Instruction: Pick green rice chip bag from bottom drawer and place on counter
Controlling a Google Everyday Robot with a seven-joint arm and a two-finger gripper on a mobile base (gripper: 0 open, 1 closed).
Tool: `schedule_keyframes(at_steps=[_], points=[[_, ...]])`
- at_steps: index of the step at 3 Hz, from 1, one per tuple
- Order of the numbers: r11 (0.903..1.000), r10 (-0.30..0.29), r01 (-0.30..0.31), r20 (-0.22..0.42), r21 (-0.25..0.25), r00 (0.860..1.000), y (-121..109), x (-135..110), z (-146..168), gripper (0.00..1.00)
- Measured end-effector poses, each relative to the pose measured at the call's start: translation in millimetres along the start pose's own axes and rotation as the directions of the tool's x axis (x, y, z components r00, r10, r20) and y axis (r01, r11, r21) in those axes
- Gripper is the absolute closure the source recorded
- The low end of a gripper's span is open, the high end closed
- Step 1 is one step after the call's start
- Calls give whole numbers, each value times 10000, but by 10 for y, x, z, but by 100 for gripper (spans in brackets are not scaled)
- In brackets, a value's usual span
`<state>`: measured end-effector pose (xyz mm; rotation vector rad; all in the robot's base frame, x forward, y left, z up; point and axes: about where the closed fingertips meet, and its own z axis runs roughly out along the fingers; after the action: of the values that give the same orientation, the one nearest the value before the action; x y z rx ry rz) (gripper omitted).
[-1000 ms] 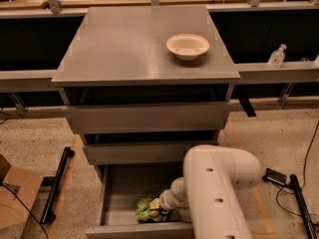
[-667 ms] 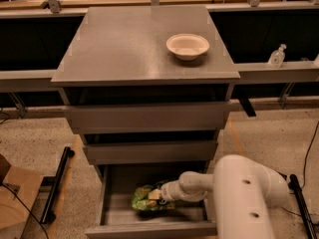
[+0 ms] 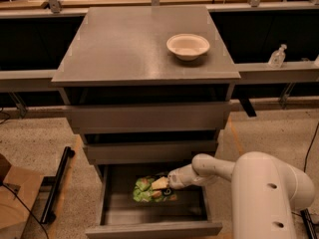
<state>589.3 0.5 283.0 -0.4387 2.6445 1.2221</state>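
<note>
The green rice chip bag (image 3: 145, 190) hangs from my gripper above the floor of the open bottom drawer (image 3: 149, 214), near its middle. My gripper (image 3: 164, 184) reaches over the drawer from the right and sits at the bag's right edge, holding it. My white arm (image 3: 259, 193) fills the lower right. The counter (image 3: 129, 44) is the flat grey metal top of the cabinet above.
A white round bowl (image 3: 188, 46) stands on the counter's right side. Two closed grey drawer fronts (image 3: 147, 116) sit above the open drawer. A black bar (image 3: 56, 183) lies on the floor at left. A clear bottle (image 3: 276, 57) stands on a ledge at right.
My arm has swung to the right and the gripper has risen, lifting the bag. The bag has shifted slightly left.
</note>
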Motion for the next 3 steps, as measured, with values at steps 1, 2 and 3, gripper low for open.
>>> schedule_keyframes(at_steps=[1,2,3], points=[[9987,333,-396,-1791,-316,9833,233,391,-381,100],[9933,991,-1117,-2851,-283,9534,470,778,-951,100],[9888,1490,-1445,-2881,369,9460,690,949,-1733,100]])
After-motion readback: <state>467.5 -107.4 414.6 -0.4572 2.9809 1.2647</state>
